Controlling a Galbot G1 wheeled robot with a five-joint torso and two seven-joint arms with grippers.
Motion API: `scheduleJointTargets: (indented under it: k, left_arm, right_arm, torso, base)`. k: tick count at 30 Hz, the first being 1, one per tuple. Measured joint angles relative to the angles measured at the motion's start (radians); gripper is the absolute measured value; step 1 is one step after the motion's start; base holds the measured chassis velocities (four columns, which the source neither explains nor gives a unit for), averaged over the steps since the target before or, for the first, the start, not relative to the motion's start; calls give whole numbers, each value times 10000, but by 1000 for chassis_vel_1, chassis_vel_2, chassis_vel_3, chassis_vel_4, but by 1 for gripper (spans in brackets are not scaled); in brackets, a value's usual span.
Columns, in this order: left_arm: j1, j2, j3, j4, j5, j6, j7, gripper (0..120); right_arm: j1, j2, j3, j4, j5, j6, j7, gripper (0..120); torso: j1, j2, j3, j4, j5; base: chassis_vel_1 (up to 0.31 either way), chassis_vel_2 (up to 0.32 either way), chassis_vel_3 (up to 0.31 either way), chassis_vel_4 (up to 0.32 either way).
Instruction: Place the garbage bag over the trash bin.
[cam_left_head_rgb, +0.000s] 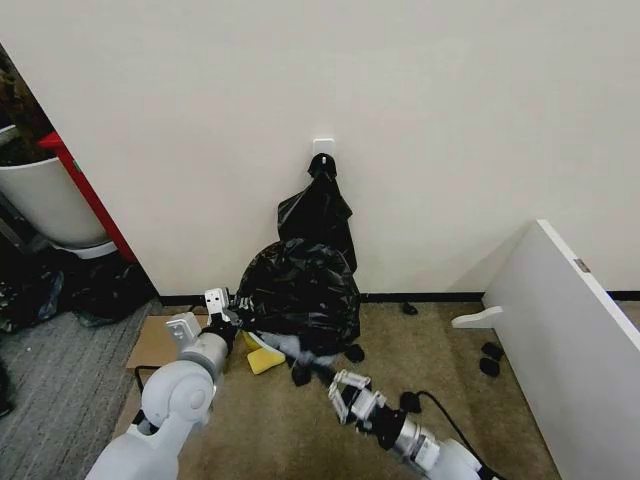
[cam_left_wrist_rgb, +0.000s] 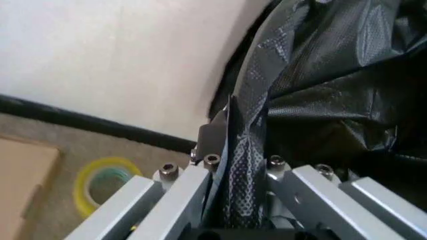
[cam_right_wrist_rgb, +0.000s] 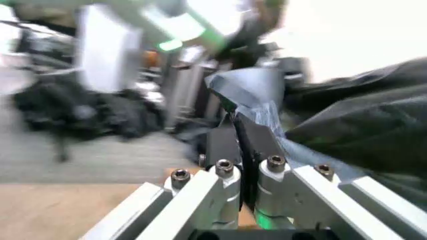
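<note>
Left gripper (cam_left_wrist_rgb: 233, 165) clamped on a fold of the bag (cam_left_wrist_rgb: 333, 100); film pinched flat between the fingers (cam_left_wrist_rgb: 213, 135), running up and away from the tips. In the head view the left gripper (cam_left_head_rgb: 222, 305) sits at the bag's (cam_left_head_rgb: 300, 285) left edge, well above the floor. Just past it on the carpet: yellow tape roll (cam_left_wrist_rgb: 100, 182), cardboard sheet (cam_left_wrist_rgb: 20, 175) beside that, then the black baseboard (cam_left_wrist_rgb: 80, 120) and the wall.

Right gripper (cam_right_wrist_rgb: 243, 145) also pinched shut on a strip of bag (cam_right_wrist_rgb: 360, 130) film, fingers together with the film bunched above the tips. Head view puts the right gripper (cam_left_head_rgb: 345, 390) below the bag's lower right, a stretch of film trailing down toward it.

Bag is a crinkled heap against the wall, spread between the two grippers. Above and behind it, a knotted bundle (cam_left_head_rgb: 318, 205) of black bags hangs from a wall hook (cam_left_head_rgb: 322, 152). Yellow object (cam_left_head_rgb: 262, 357) pokes out under the heap's front; bin can't be made out there. White panel (cam_left_head_rgb: 570, 330) well off right, white tub (cam_left_head_rgb: 45, 200) with red frame far left.
</note>
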Motion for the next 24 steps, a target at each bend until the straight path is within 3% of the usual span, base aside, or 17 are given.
scheduleJointTargets:
  k: [3, 7, 12, 17, 21, 24]
  left_arm:
    - [58, -128, 35, -281, -430, 247, -199, 0]
    - [156, -193, 7, -671, -944, 563, -415, 0]
    - [397, -80, -135, -1178, -1196, 1045, -593, 0]
    - [542, 116, -254, -1520, -1191, 1230, -673, 0]
    - [544, 184, -260, -1600, -1068, 1209, -663, 0]
    - [489, 226, -174, -1562, -681, 952, -569, 0]
  right_arm:
    - [271, 370, 157, -700, -242, 343, -1026, 0]
    - [626, 755, 422, -1579, -1449, 474, -753, 0]
    - [1237, 1139, 1216, -3024, -4369, 568, 1208, 0]
    - [1663, 1143, 2084, -3946, -5750, 749, 1856, 0]
    - [1692, 988, 2242, -4060, -5585, 888, 1892, 0]
    - [1414, 578, 1873, -3691, -3495, 903, 1257, 5]
  torso:
    - [0, 0, 0, 0, 0]
    - [0, 0, 0, 0, 1]
    - [0, -2, 0, 2, 0]
    - [0, -2, 0, 1, -1]
    - [0, -2, 0, 1, 1]
    - [0, -2, 0, 0, 1]
  base:
    - [0, 0, 0, 0]
    - [0, 0, 0, 0]
    - [0, 0, 0, 0]
    - [0, 0, 0, 0]
    - [0, 0, 0, 0]
    - [0, 0, 0, 0]
